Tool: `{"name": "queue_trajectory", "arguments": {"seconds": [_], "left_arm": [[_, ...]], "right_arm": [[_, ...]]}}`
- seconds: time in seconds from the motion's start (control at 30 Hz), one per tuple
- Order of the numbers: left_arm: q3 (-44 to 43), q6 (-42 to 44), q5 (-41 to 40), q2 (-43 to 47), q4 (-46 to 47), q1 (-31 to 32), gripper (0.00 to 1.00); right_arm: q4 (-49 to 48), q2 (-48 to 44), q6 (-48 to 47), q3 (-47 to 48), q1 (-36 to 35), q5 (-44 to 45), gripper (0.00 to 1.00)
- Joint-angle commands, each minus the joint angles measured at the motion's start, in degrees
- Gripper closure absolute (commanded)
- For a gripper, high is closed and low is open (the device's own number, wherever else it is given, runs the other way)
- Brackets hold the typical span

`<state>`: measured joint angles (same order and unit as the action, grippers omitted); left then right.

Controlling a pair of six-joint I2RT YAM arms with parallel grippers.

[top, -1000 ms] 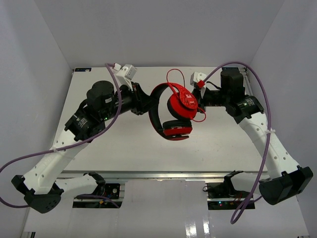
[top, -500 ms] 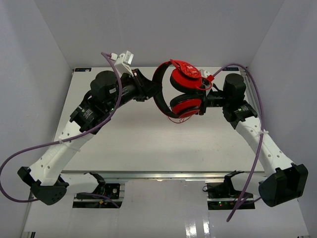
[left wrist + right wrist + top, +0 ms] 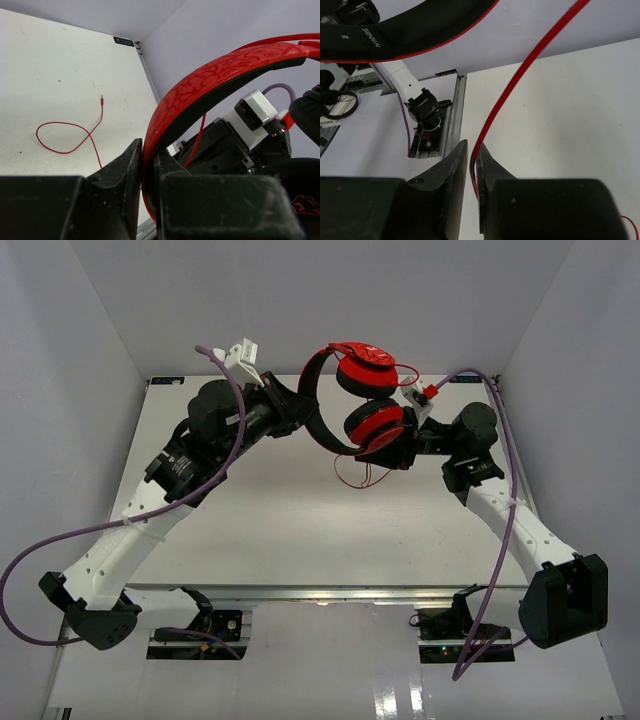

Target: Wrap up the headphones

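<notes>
- Red headphones (image 3: pixel 355 405) hang in the upper middle of the overhead view, lifted off the white table (image 3: pixel 250 530) and held between the two arms.
- Their headband (image 3: pixel 210 85) is red on the outside with a raised swirl pattern and black on the inside. It arcs from the bottom centre to the upper right of the left wrist view.
- In the right wrist view the black inner band crosses the upper left of the frame. Its white lettering reads "SENMAI", with an "R" to its left.
- The upper earcup (image 3: pixel 365 370) and the lower earcup (image 3: pixel 375 423) sit one above the other in the overhead view, to the right of the band's arc.
- A small red mark on the black padding, in the lower right corner of the left wrist view, is too small to read.
- The thin red cord (image 3: pixel 520 75) runs from the top right of the right wrist view down to the bottom centre.
- In the left wrist view a loop of the cord and its plug tip show against the table at the left. Whether it rests there cannot be told.
- The left gripper (image 3: pixel 149 150) is clenched on the headband, with the band's edge squeezed between its black fingers.
- The right gripper (image 3: pixel 471 150) is slightly open around the cord.
- A dark label (image 3: pixel 123 41) sits at the table's far corner, top centre-left of the left wrist view. Its writing is illegible.
</notes>
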<state>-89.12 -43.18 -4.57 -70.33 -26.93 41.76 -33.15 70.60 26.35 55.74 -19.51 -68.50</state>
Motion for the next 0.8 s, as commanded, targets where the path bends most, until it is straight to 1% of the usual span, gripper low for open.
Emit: {"name": "queue_trajectory", "arguments": {"seconds": [0.0,0.03,0.1,0.2,0.37,0.5,0.63,0.7,0.77], "left_arm": [[-2.75,-3.22,-4.07,-1.24,3.71,0.15,1.00],[-2.75,-3.35,-4.65,-1.24,3.79,0.17,1.00],[-2.38,-3.66,-5.86,-1.04,4.50,0.25,1.00],[-1.38,-3.60,-7.27,-0.45,5.17,0.25,1.00],[-1.47,-3.16,-8.21,-0.75,5.46,0.18,1.00],[-1.96,-3.05,-8.97,-1.33,6.56,0.25,1.00],[-3.23,-3.05,-9.44,-2.29,7.17,0.24,1.00],[-3.72,-3.02,-10.05,-2.50,7.28,0.17,1.00],[-4.74,-2.61,-10.11,-2.97,7.59,0.17,1.00]], "right_arm": [[-16.53,2.02,11.02,-1.51,0.08,-0.95,0.81],[-17.20,2.48,11.70,-1.72,-0.04,-0.93,0.81],[-21.91,4.24,15.13,-1.95,-0.60,-1.02,0.81],[-24.94,5.87,17.04,-2.04,-1.51,-0.79,0.81],[-25.11,6.63,16.14,-2.84,-2.85,-0.45,0.70],[-25.59,7.57,15.79,-3.90,-3.64,-0.22,0.67],[-29.78,9.22,18.64,-4.47,-4.51,-0.04,0.64],[-32.88,9.91,20.61,-4.98,-4.72,0.00,0.63],[-37.41,10.79,22.60,-5.91,-5.10,-0.14,0.60]]}}
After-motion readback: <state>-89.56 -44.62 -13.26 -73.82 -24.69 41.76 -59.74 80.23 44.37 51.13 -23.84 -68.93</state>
